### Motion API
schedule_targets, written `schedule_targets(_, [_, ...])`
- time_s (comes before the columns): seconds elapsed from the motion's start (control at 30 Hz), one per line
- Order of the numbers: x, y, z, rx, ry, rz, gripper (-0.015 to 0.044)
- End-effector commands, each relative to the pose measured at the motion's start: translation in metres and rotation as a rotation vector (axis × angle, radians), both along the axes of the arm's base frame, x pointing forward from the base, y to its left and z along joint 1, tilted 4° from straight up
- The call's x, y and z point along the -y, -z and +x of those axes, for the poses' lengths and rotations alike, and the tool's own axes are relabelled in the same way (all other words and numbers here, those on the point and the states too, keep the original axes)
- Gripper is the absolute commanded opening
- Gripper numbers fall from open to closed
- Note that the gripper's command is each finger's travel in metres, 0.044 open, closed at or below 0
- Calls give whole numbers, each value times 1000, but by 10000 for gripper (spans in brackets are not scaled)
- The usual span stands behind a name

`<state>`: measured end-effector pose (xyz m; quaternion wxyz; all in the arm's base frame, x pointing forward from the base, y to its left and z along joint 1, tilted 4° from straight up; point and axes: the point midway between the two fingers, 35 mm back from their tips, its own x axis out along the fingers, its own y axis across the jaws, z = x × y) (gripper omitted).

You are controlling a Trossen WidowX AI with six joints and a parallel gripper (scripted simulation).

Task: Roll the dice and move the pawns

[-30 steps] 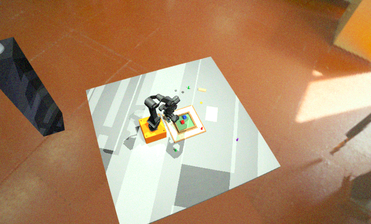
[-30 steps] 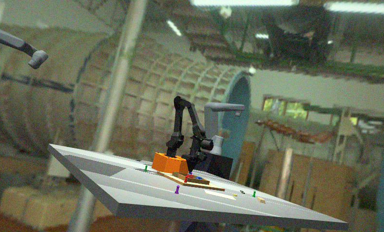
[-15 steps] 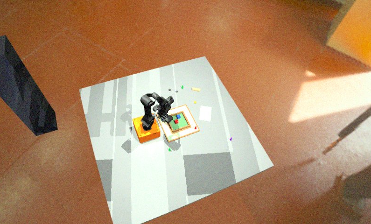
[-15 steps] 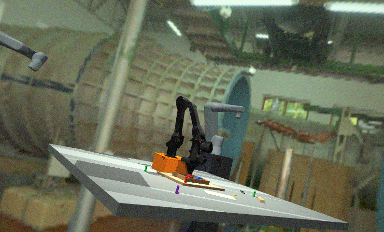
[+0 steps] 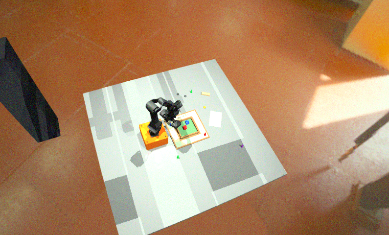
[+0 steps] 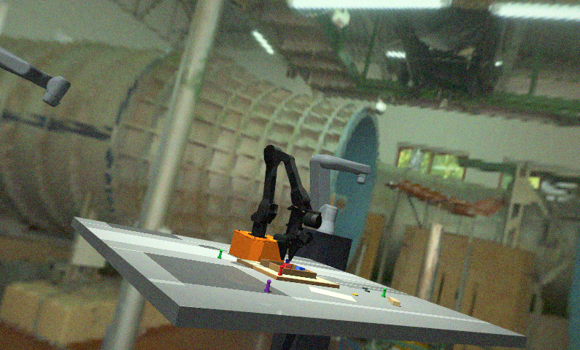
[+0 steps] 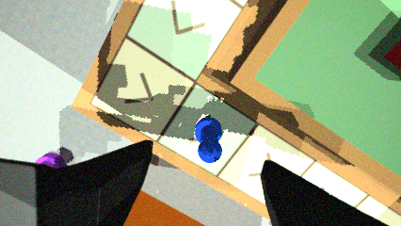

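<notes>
The blue pawn (image 7: 208,138) (image 5: 170,124) stands on a track square of the board, one square from the corner square. My gripper (image 7: 207,158) (image 6: 287,259) is open, its fingertips apart on either side of the pawn with gaps between. The red die (image 5: 184,127) (image 6: 287,265) and the blue die (image 5: 187,122) (image 6: 300,268) lie in the green-floored tray (image 5: 190,132) (image 7: 306,71). Their numbers are too small to read in the top and exterior views, and the wrist view shows only an edge of the red die. The red pawn (image 5: 204,134) (image 6: 280,270) is at the board's far corner.
A purple pawn (image 7: 51,160) is outside the board beside the left finger; another purple pawn (image 5: 241,145) (image 6: 267,286) stands farther off. Green pawns (image 5: 191,91) (image 5: 177,157), a wooden block (image 5: 205,93), a yellow disc (image 5: 204,107), dark discs and a white card (image 5: 215,118) lie around.
</notes>
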<state>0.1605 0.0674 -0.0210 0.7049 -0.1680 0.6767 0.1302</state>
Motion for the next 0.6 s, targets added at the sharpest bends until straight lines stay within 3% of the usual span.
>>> schedule_targets(0.0, [-3, -34, 2, 15, 1, 10, 394])
schedule_targets(0.07, [-3, -36, 1, 15, 1, 10, 440])
schedule_targets(0.23, [2, -46, 4, 17, 34, 11, 440])
schedule_targets(0.47, [57, -114, 3, 33, 376, 24, 440])
schedule_targets(0.57, [63, -120, 1, 35, 410, 25, 440])
